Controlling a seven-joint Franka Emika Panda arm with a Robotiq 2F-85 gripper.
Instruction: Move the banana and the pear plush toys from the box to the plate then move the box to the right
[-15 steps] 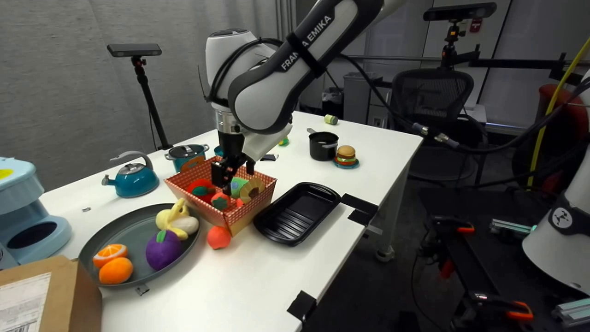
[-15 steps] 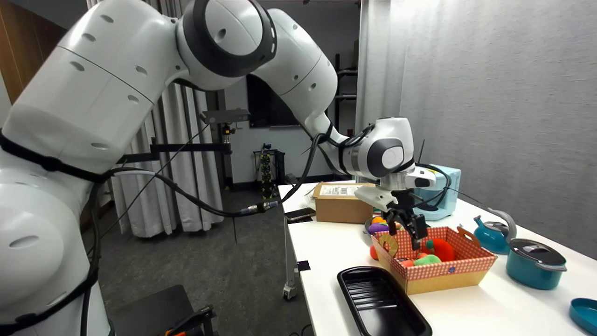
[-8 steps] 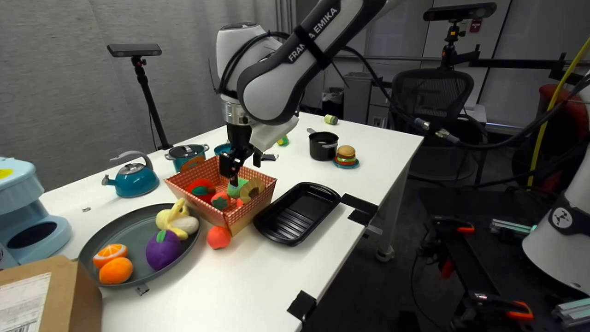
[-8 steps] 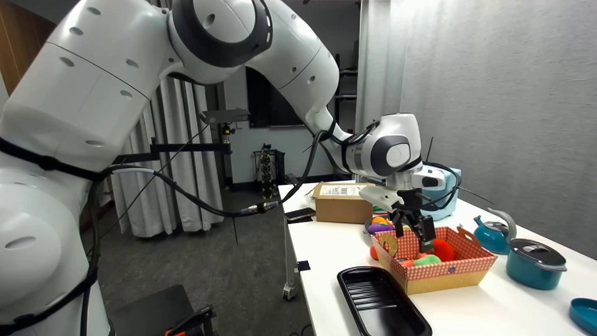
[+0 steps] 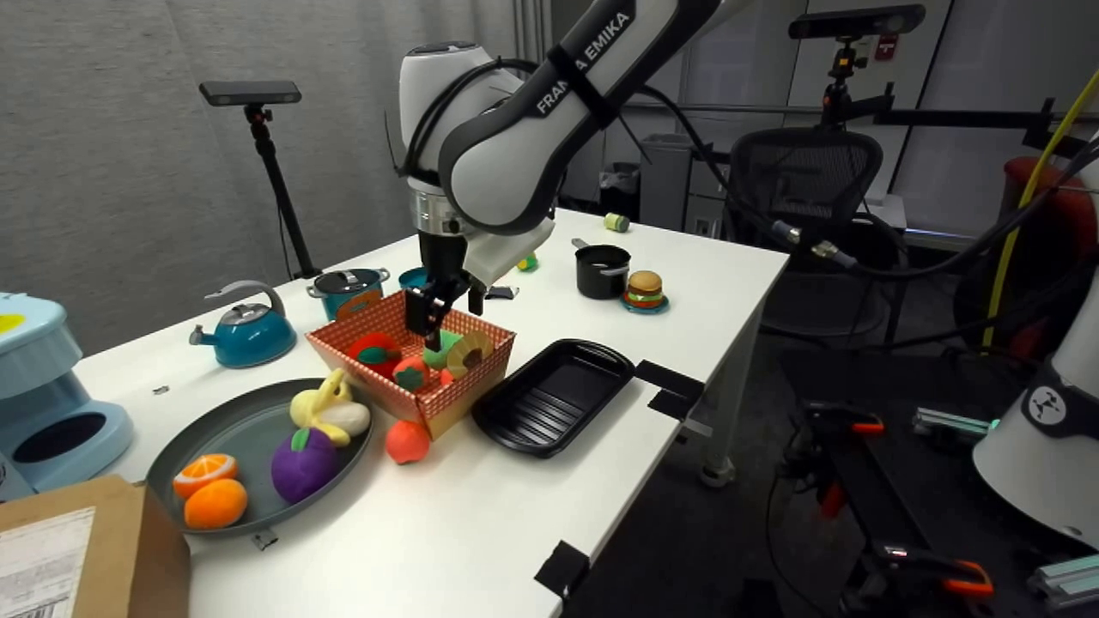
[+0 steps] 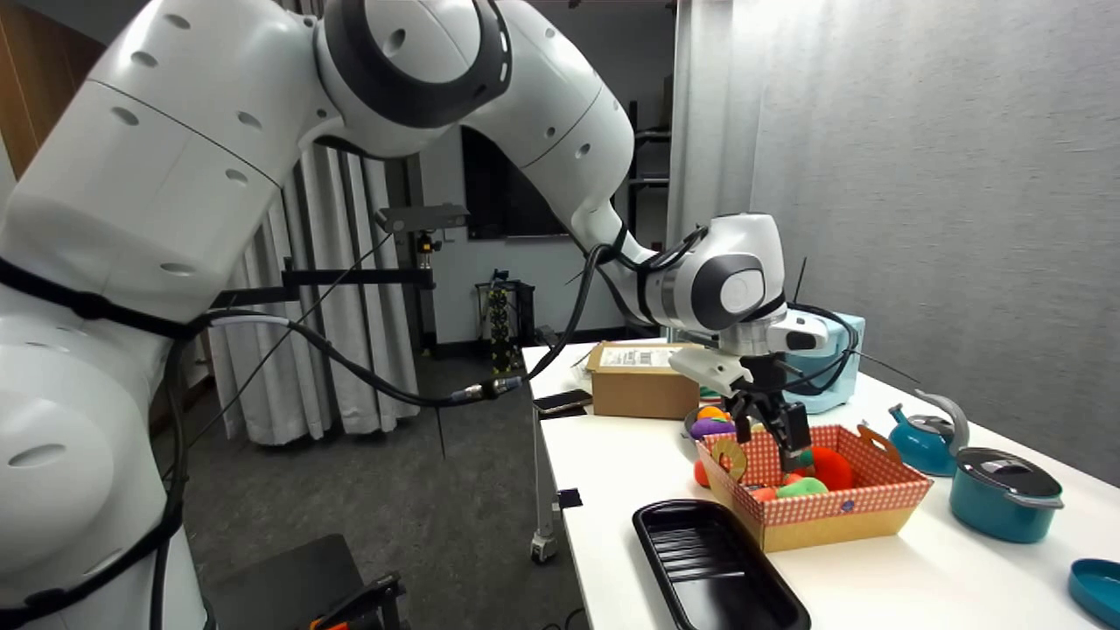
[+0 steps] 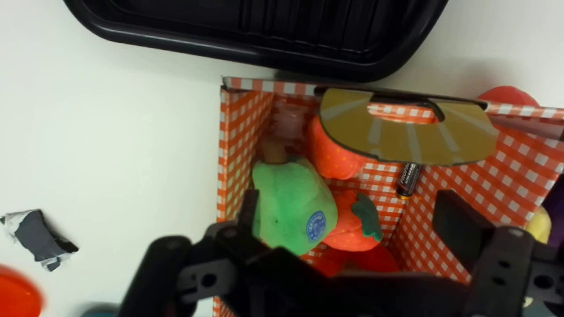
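The red-and-white checked box (image 5: 468, 402) stands on the table and shows in both exterior views (image 6: 840, 528). The green pear plush (image 7: 293, 200) lies in it against one wall; it also shows in the exterior views (image 5: 440, 350) (image 6: 801, 488). The yellow banana plush (image 5: 322, 408) lies on the dark grey plate (image 5: 258, 421) beside the box. My gripper (image 5: 453, 322) is over the box, pointing down, open and empty. In the wrist view its fingers (image 7: 352, 209) are wide apart, one at the pear's outer side by the box wall; whether it touches the pear I cannot tell.
Strawberry plushes (image 7: 352, 224) and a battery (image 7: 409, 178) lie in the box. A black baking tray (image 5: 558, 395) stands close beside it, a red-orange plush (image 5: 407, 442) at its corner. A teal pot (image 6: 1004, 494) and kettle (image 6: 927, 437) stand behind. A purple plum plush (image 5: 305, 465) lies on the plate.
My gripper has moved over the box, away from the plate side and towards the pear, then slightly back in the last half second. The plushes, box and plate have not moved.
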